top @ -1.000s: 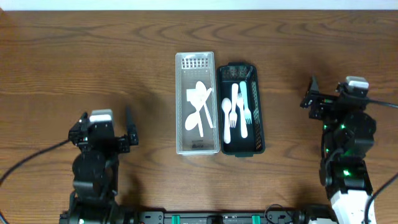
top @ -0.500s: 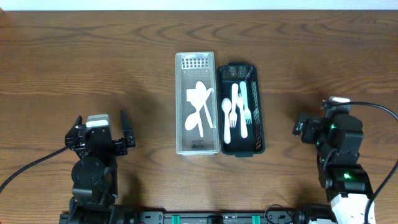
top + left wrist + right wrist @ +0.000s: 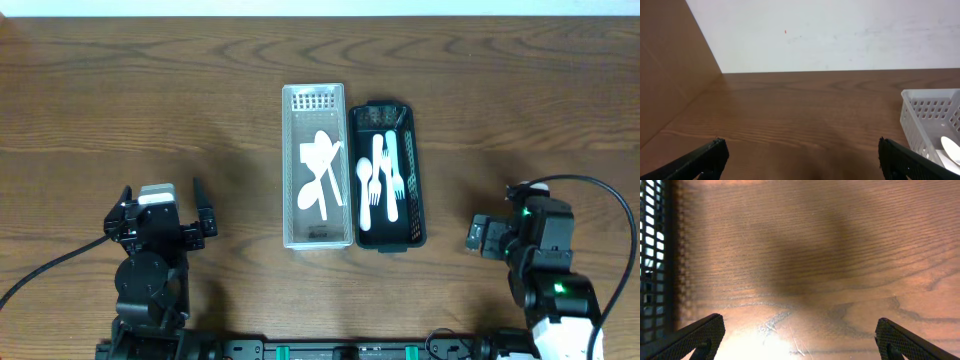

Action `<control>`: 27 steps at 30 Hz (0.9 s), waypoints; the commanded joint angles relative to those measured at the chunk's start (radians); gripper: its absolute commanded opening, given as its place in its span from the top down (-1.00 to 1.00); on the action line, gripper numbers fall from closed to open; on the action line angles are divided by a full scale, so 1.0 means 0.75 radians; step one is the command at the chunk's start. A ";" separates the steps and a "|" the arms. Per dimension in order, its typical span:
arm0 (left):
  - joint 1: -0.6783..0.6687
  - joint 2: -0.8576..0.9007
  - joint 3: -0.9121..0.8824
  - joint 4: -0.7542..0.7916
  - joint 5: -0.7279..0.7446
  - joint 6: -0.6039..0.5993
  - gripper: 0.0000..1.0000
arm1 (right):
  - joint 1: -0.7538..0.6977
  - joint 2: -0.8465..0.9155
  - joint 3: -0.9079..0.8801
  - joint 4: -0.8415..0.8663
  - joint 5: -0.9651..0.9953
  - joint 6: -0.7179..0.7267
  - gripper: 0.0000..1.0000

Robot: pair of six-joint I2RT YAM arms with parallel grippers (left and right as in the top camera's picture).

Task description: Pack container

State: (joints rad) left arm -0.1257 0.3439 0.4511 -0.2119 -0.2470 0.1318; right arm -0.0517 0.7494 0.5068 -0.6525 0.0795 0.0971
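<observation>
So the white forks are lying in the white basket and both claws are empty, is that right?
No. The forks lie in the black basket, beside the white basket, as the overhead view shows. The left claw and right claw are both empty.

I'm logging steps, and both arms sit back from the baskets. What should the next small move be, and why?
Probably park the left claw and right claw, both open and empty: the white plastic cutlery already lies inside the white slotted basket and the black slotted basket.
</observation>
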 commanded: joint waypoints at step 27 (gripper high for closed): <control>-0.004 -0.008 -0.003 0.005 -0.022 0.009 -0.96 | 0.175 -0.993 -0.490 0.638 0.057 -0.129 -0.99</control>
State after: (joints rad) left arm -0.1257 0.3439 0.4507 -0.2119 -0.2474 0.1318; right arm 0.0715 0.0120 0.2184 -0.2501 0.1284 0.0170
